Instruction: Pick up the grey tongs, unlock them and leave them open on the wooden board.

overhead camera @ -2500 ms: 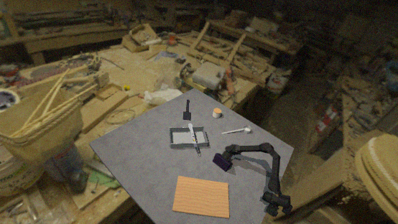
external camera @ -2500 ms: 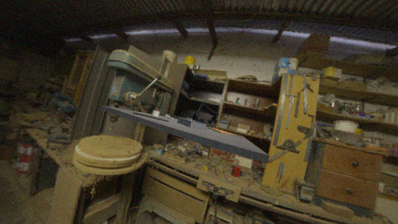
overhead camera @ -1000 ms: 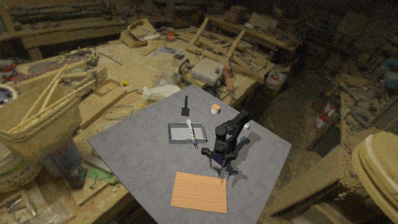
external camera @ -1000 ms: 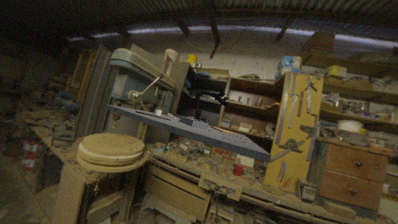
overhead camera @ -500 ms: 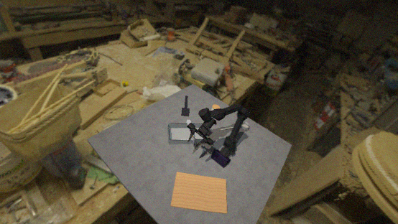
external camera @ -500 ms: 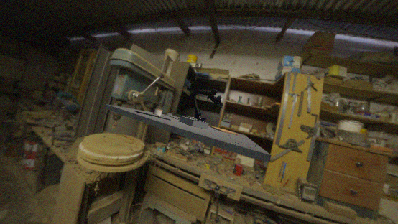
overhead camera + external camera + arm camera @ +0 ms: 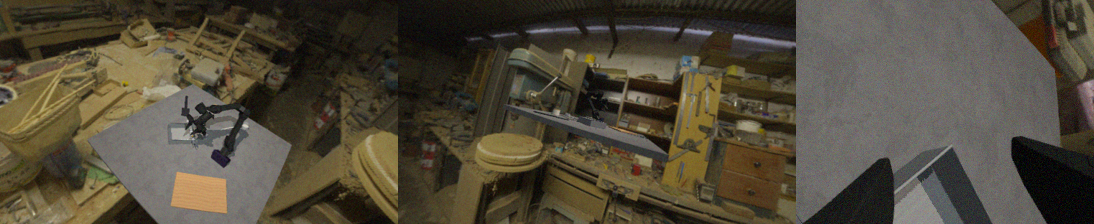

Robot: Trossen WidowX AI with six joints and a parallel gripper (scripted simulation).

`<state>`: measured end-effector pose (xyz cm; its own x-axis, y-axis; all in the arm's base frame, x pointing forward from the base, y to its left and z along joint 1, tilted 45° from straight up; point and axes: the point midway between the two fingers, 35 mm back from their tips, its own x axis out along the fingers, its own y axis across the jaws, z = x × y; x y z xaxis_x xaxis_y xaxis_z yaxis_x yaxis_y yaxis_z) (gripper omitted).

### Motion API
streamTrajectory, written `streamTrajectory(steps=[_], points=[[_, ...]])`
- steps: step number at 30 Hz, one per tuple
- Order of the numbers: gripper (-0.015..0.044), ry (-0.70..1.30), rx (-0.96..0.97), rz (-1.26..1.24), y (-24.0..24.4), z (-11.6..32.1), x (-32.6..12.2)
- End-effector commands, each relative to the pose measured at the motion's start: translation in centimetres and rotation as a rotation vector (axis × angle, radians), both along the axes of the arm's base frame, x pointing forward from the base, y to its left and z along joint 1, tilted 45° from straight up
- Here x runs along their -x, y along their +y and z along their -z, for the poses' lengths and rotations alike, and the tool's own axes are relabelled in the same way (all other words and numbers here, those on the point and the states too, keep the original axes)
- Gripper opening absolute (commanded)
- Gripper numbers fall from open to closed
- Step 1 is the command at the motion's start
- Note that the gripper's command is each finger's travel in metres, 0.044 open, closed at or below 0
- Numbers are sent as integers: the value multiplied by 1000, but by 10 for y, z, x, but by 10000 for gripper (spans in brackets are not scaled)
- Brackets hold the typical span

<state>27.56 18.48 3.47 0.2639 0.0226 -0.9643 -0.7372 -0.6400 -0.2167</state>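
The grey roasting tin [image 7: 169, 135] [image 7: 958, 182] lies on the grey table top; one corner of it shows low between the fingers in the wrist view. The grey tongs [image 7: 195, 143] rest across the tin; in the top view only their near end shows past the tin's near edge, the rest being hidden by my gripper. They do not show in the wrist view. My gripper [image 7: 193, 130] [image 7: 952, 157] is partly open and empty, above the tin, its fingers wide apart. The wooden board [image 7: 200, 192] lies flat at the table's near side, with nothing on it.
A dark spatula-like tool [image 7: 185, 106] lies behind the tin. A white spoon [image 7: 245, 126] lies to the right, beyond my arm. The arm's purple base [image 7: 220, 158] stands between tin and board, to the right. The table's edge [image 7: 1055, 72] shows at the right in the wrist view.
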Motion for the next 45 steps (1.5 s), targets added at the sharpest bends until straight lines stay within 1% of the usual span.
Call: streamTrajectory(steps=[1,6,8,29,45], points=[[260,-30,218,-116,-74,-9,-16],[260,1,401,-215,-135,-19,-19],[260,13,436,-234,-147,-21,-18],[260,15,440,-237,-142,-15,-9],[260,14,440,-237,-149,8,-19]])
